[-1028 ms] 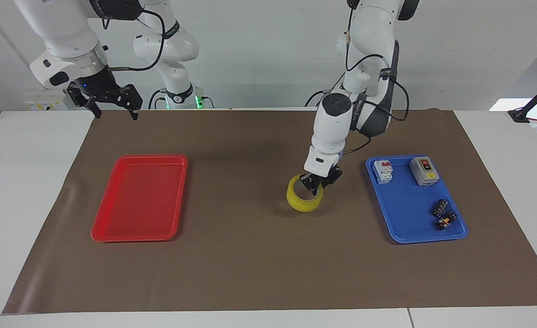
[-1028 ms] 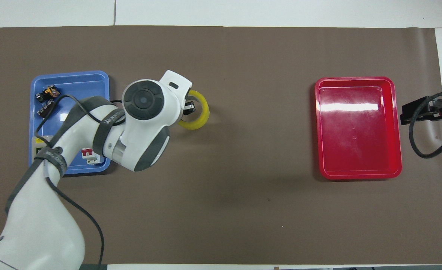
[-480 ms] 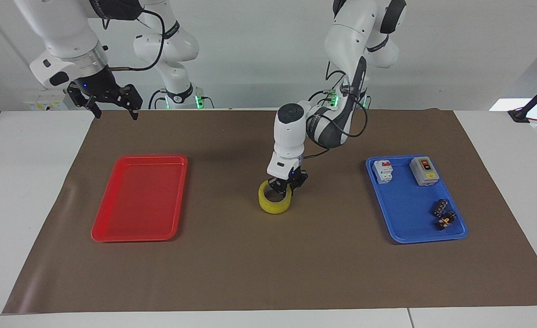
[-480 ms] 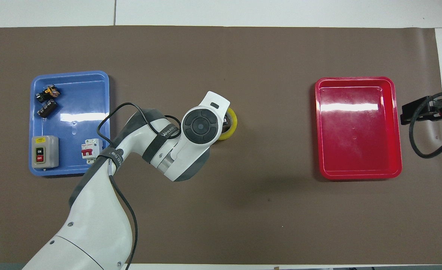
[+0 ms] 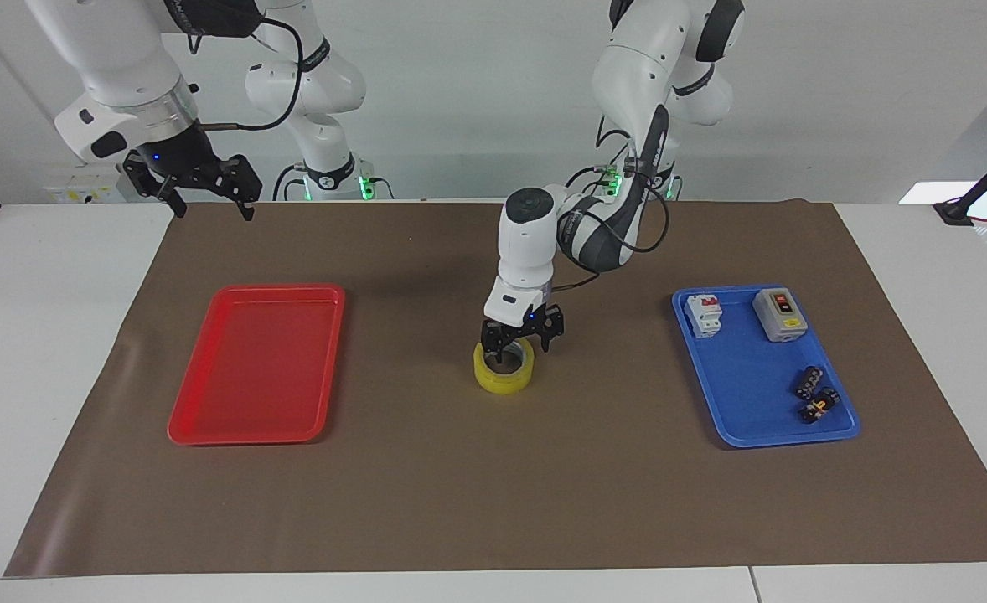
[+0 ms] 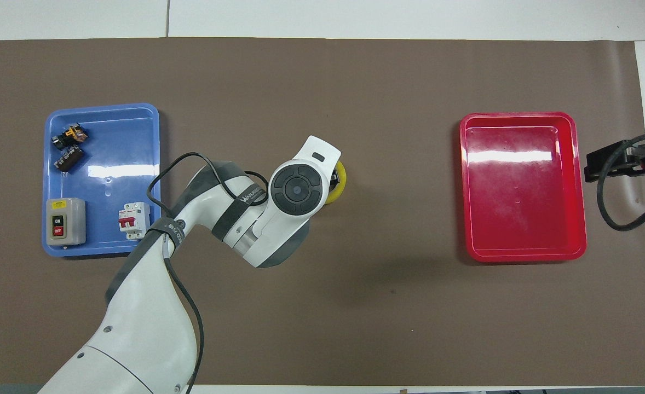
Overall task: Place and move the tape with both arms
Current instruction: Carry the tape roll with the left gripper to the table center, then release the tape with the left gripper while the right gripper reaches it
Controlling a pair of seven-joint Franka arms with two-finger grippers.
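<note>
The yellow tape [image 5: 503, 375] lies flat on the brown mat, about midway between the two trays. My left gripper [image 5: 517, 343] hangs just over it, open, with its fingers spread above the roll's rim and nothing held. From overhead the left wrist covers most of the tape [image 6: 340, 184], so only a yellow sliver shows. My right gripper [image 5: 211, 199] waits open and empty in the air, over the mat's edge at the right arm's end [image 6: 611, 162].
An empty red tray [image 5: 255, 364] [image 6: 522, 186] lies toward the right arm's end. A blue tray [image 5: 749, 385] [image 6: 114, 142] toward the left arm's end holds a grey switch box [image 5: 780, 315], a white breaker [image 5: 704, 315] and small black connector blocks [image 5: 813, 394].
My left arm carried the tape from beside the blue tray to the middle of the mat, set it down and opened its fingers. The right arm has not moved.
</note>
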